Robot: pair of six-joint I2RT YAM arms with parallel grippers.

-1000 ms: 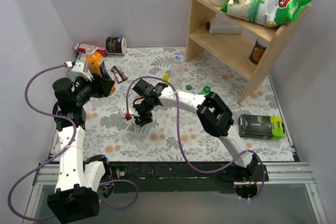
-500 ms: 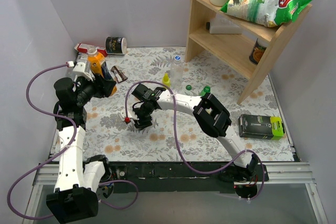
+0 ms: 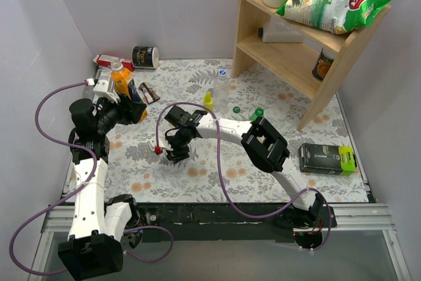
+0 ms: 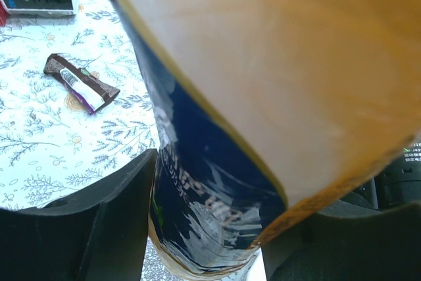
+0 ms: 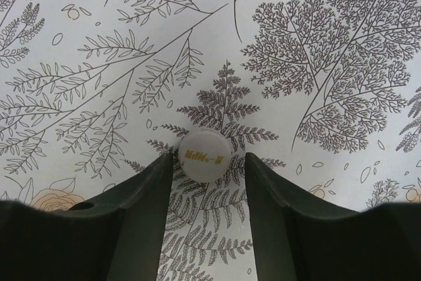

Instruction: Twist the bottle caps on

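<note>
The wooden shelf (image 3: pixel 276 37) stands at the far right of the flower-patterned table (image 3: pixel 197 176), and both arms reach over the left half of that table. The left gripper (image 3: pixel 126 102) is clamped around the lower body of the orange bottle (image 3: pixel 119 82), which it holds off the table, tilted, with its open neck pointing toward the back wall. In the left wrist view the bottle (image 4: pixel 276 64) fills most of the frame, and its dark blue label sits between the two black fingers (image 4: pixel 85 222).

The clear bottle (image 3: pixel 222 87) stands upright near the shelf's foot with the blue cap (image 3: pixel 222 72) on top. Just beside it stands a slim yellow bottle (image 3: pixel 208 100). The green cap (image 3: pixel 235 109) lies on the table to the right of the yellow bottle.

The right gripper (image 3: pixel 176 153) points down at the table near the middle left. Its wrist view shows the jaws apart with the white cap (image 5: pixel 204 156) lying flat between the fingertips (image 5: pixel 148 195). The left one is almost against the cap, and there is a narrow gap on the right
</note>
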